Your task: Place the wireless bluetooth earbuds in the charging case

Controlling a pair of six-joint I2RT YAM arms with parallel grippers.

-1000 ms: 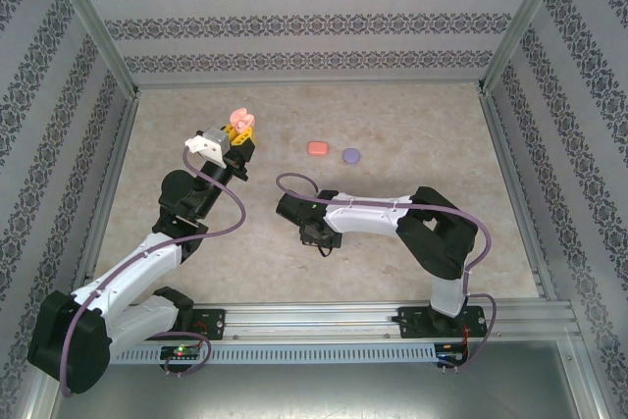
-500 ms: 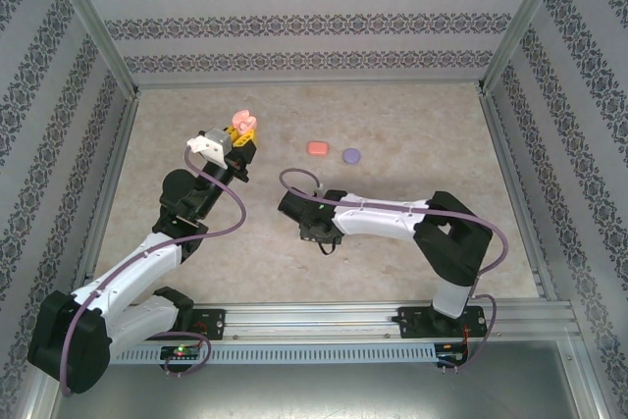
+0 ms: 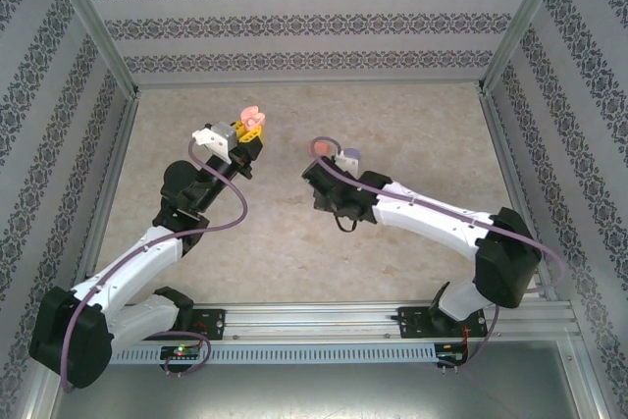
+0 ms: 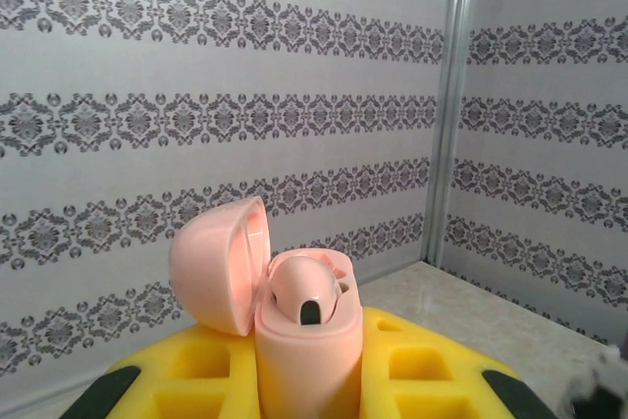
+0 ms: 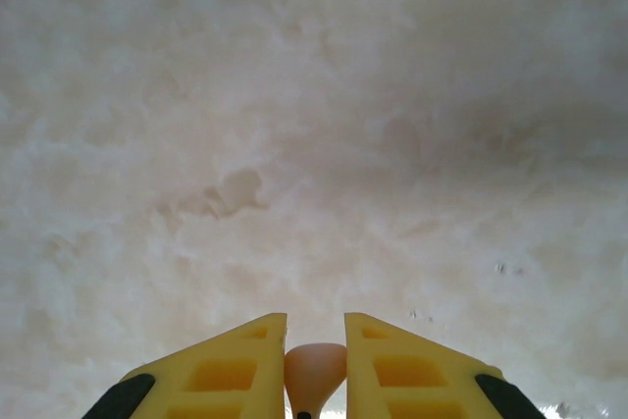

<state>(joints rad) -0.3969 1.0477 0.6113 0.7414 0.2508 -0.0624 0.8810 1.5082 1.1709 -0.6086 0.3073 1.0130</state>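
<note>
Right now we see one pale pink earbud (image 5: 314,368) pinched between the two yellow fingers (image 5: 235,365) of the right gripper (image 5: 315,333). Its rounded head pokes up in the narrow gap between them, just below the fingertips, and its lower end runs off the bottom of the wrist view. The fingers are clenched on it from both sides, and the earbud touches each inner face.

A second earbud (image 4: 306,289) of the same pink sits in the charging case (image 4: 304,365), head up in its well. The lid (image 4: 221,264) is hinged back to the left and stands open. We see the left gripper (image 4: 309,340) grasping this case by its lower body, with a yellow finger pressed on either side. The case is upright and held clear of the table, with the patterned wall (image 4: 294,66) behind it.

From above, the left gripper (image 3: 250,132) carries the pink case (image 3: 249,116) over the back part of the table (image 3: 412,115), left of the middle. The right gripper (image 3: 318,170) is well apart from it, toward the middle. Just beyond the right fingertips a coral-red case (image 3: 318,147) and a purple case (image 3: 350,154) lie side by side on the table, both shut. The gripper touches neither one.
</note>
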